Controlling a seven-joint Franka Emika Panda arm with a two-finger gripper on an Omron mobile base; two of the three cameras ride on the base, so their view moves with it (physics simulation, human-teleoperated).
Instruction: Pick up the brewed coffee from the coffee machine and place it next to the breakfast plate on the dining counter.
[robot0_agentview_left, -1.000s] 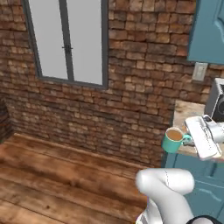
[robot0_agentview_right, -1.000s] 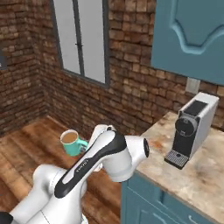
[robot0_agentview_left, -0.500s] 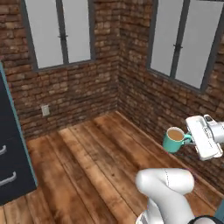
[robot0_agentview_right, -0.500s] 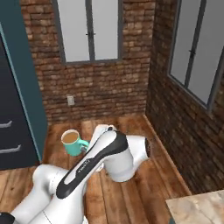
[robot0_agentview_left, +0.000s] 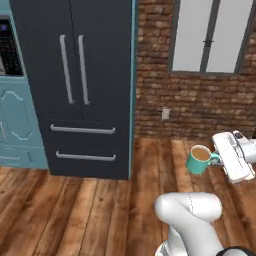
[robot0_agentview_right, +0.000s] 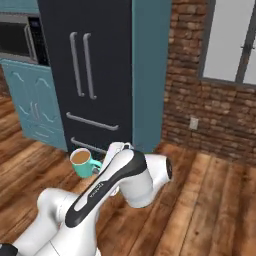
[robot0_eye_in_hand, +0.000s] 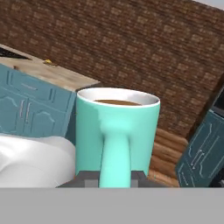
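gripper (robot0_eye_in_hand: 114, 177) clamped on brewed coffee (robot0_agentview_left: 199, 159) handle; fingertips hidden by mug

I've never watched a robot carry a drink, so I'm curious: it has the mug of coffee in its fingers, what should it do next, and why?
Probably keep turning the base toward the counter while holding the mug of coffee level. The gripper is shut on its handle, upright and full, over bare wooden floor, facing a dark refrigerator. A marbled countertop appears off to one side in the hand view, and no plate is visible yet.
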